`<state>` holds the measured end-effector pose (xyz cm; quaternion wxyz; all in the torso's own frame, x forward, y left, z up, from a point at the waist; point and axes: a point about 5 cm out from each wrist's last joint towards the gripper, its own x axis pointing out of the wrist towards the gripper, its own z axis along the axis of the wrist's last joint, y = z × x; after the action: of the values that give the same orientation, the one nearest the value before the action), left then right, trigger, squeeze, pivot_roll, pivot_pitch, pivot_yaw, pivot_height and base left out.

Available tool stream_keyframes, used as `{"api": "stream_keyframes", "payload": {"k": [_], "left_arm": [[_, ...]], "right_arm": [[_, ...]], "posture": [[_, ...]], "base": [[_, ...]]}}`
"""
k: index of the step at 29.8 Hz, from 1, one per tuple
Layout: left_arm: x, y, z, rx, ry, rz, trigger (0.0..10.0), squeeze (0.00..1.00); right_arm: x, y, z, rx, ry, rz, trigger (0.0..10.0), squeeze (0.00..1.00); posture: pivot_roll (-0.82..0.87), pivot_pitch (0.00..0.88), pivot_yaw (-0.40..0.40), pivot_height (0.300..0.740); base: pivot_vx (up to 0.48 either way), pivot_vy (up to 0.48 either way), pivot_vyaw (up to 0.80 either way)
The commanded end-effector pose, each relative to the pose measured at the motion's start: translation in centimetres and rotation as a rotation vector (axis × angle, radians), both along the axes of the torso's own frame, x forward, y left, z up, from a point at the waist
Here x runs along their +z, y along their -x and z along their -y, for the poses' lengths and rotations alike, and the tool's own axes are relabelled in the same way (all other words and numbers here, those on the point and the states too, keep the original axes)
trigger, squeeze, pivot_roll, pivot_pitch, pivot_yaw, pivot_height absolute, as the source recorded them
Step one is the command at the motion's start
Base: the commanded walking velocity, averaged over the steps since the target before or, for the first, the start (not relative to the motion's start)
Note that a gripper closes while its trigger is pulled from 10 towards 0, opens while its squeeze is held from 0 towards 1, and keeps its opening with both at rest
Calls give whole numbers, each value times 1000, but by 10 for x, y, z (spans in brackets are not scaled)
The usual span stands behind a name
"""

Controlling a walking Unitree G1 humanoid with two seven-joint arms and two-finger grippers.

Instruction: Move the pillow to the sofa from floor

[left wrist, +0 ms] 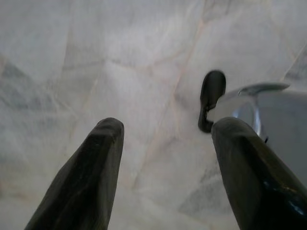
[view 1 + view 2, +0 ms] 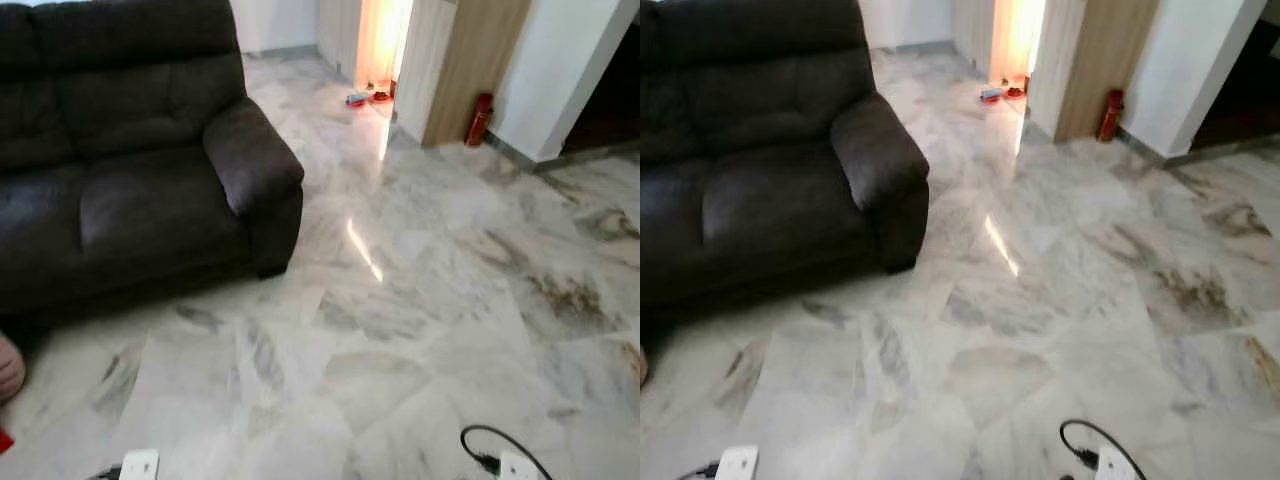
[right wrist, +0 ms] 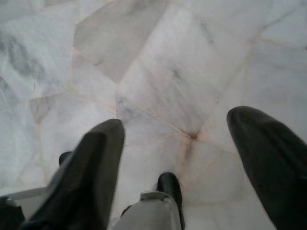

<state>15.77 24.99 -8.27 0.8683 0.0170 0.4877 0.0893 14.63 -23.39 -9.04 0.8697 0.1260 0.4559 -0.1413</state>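
Observation:
A dark brown sofa (image 2: 130,150) stands at the left on the marble floor (image 2: 420,300), its seat bare. A pinkish rounded thing (image 2: 8,365) pokes in at the far left edge beside the sofa's front; I cannot tell what it is. My left gripper (image 1: 170,127) hangs open above bare marble, nothing between its black fingers (image 1: 91,167). My right gripper (image 3: 177,122) is likewise open over the floor, its fingers (image 3: 96,163) wide apart.
A red fire extinguisher (image 2: 479,120) leans by a wooden panel (image 2: 470,60) at the back right. Small red items (image 2: 368,97) lie near the bright doorway. Two white blocks (image 2: 139,464) (image 2: 518,466) with a black cable (image 2: 485,440) sit at the bottom edge.

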Motion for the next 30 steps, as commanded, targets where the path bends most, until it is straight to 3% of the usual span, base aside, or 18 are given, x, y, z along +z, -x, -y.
{"api": "stream_keyframes", "payload": {"k": [1,18,20,23,30], "left_arm": [[-4,9,2,-12,-5,-27,10000,1000],[-5,17,-5,-12,-10,-31,10000,1000],[-3,14,-6,-15,-12,-28,10000,1000],[-4,12,-2,-17,-9,-28,10000,1000],[-5,10,3,-19,-6,-29,10000,1000]], "right_arm": [[-4,13,5,-13,2,-36,10000,1000],[-3,14,8,-15,3,-33,10000,1000],[-6,12,-8,-5,-9,-34,10000,1000],[-7,11,-14,0,-14,-34,10000,1000],[-7,11,-15,1,-14,-33,10000,1000]], "posture": [[47,28,-21,740],[47,30,-18,740],[48,33,-19,740],[49,34,-20,740],[49,34,-20,740]], "base": [[0,0,431],[0,0,481],[0,0,497],[0,0,500],[0,0,500]]}}
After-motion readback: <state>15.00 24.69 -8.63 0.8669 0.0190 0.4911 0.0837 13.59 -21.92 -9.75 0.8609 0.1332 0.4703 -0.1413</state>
